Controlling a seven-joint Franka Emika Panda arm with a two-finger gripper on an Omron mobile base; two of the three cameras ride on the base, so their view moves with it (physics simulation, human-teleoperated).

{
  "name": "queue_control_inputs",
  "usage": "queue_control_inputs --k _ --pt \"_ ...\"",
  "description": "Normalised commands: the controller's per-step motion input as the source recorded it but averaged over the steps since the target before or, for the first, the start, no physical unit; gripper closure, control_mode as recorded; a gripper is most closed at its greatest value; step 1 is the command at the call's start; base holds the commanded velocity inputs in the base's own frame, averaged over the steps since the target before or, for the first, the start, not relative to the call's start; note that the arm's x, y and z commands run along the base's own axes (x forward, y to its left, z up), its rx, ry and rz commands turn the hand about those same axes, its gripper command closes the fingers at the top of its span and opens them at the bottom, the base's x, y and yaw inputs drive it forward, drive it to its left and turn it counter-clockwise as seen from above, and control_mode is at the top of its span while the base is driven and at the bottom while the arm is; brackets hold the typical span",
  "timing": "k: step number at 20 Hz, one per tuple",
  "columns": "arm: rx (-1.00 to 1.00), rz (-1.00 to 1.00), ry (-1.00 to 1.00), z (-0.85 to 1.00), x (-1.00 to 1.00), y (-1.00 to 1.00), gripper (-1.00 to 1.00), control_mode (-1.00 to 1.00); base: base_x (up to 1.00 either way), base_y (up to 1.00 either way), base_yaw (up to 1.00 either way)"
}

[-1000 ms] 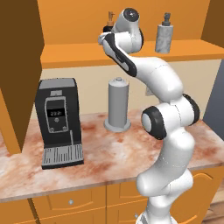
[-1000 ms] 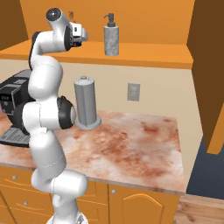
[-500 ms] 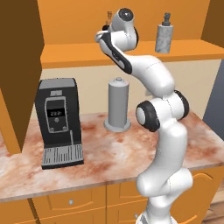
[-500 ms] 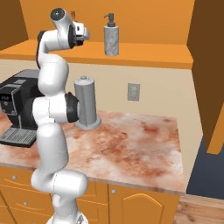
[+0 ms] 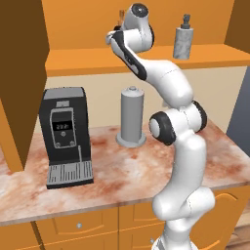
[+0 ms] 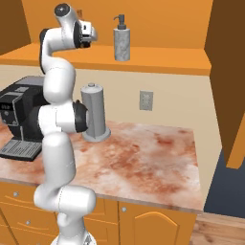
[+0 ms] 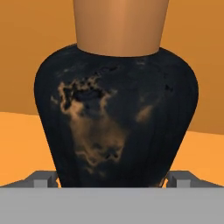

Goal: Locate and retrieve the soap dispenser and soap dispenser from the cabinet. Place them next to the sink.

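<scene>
- On the orange shelf board (image 5: 83, 60) of the wall cabinet, the mottled light grey soap bottle (image 5: 183, 43) stands upright, its dark grey pump (image 5: 186, 21) at the top.
- At the claw (image 7: 112, 180), the black soap bottle (image 7: 118, 109) with copper-brown marbling lies between two grey fingertips (image 7: 43, 178); its copper-orange neck (image 7: 120, 26) extends toward the top of the hand view.
- The claw is released, its fingertips parted on opposite sides of the black bottle; whether either touches it lower down cannot be told.
- Raised to shelf level, the white arm (image 5: 189, 161) partly hides the black bottle in both base views.
- Below the shelf, a black coffee machine (image 5: 66, 122) and a plain grey cylinder (image 5: 132, 114) with a round base stand on the marbled bench (image 6: 143, 158).
- A wall outlet (image 6: 146, 100) is set between shelf and bench.
</scene>
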Motion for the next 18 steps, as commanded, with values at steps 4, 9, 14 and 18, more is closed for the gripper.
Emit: queue_control_inputs --k 4,9,14,18 --pt "0.04 -0.02 -0.06 0.00 -0.70 -0.01 1.00 -1.00 0.00 0.00 0.00" --pt "0.02 0.00 -0.12 -0.03 -1.00 -0.20 1.00 -1.00 0.00 0.00 0.00" --pt "0.00 0.00 -0.13 -0.16 -1.00 -0.25 1.00 -1.00 0.00 0.00 0.00" --pt "0.00 0.00 -0.10 -0.21 -1.00 -0.23 1.00 -1.00 0.00 0.00 0.00"
